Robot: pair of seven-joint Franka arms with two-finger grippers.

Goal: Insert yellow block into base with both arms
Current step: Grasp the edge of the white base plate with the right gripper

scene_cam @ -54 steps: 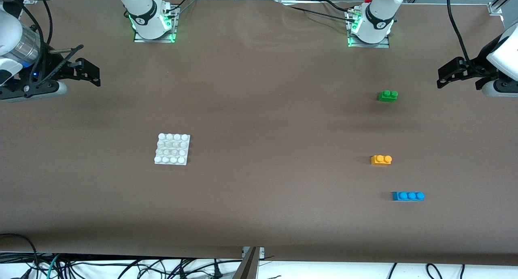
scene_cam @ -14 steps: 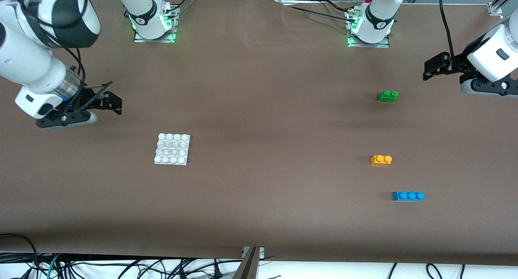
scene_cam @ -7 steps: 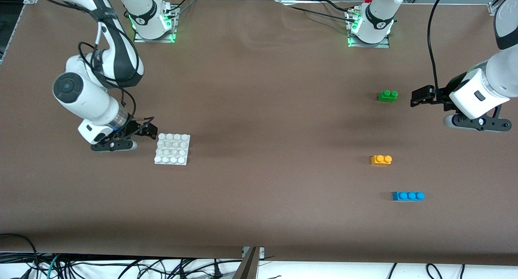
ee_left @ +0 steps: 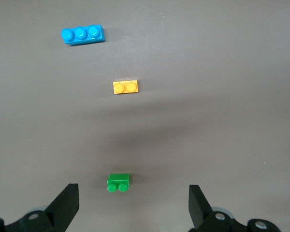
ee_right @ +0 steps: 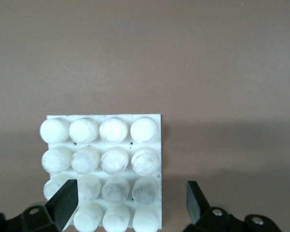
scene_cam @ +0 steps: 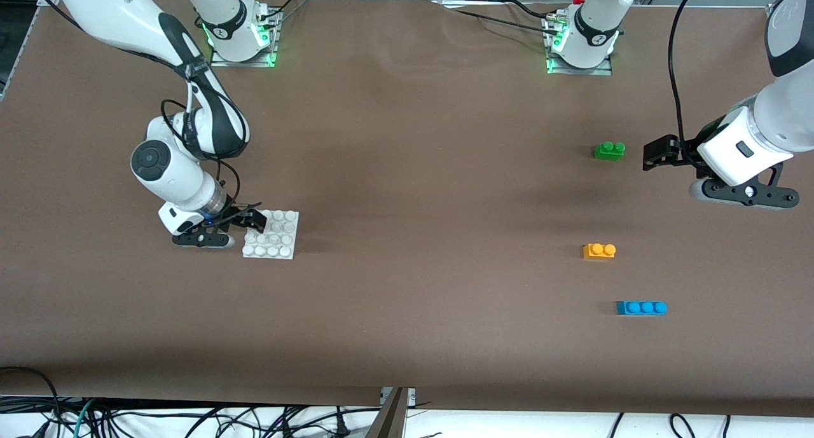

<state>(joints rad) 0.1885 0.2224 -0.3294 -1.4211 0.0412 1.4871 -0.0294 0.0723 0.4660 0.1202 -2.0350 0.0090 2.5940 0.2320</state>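
Brown matting is covering the whole table [scene_cam: 407,190], and I am looking at a job that is barely under way. Nothing is inserted yet: the yellow block [scene_cam: 599,251] is lying on the mat toward the left arm's end of the table, untouched, with the green brick [scene_cam: 609,150] farther from the front camera than it and the blue brick [scene_cam: 641,307] nearer. The base [scene_cam: 280,241] is sitting flat toward the right arm's end, well apart from the block, and all its studs are bare.

I am reading the right gripper [scene_cam: 249,220] as hanging low at the edge of the base that faces the right arm's end of the table. In the right wrist view its jaws are standing wide, one over the plate's left studs and the other off its right side; I cannot tell whether a finger is touching the plate, and it is gripping nothing.

I am seeing the left gripper [scene_cam: 658,153] hovering high above the table, not over the yellow block. Its jaws are spread fully in the left wrist view, with the green brick [ee_left: 118,182] showing between the fingertips [ee_left: 67,203] and nothing in its grasp.

By my judgement everything is remaining: steadying the base, picking up the block, carrying it across and pressing it on.
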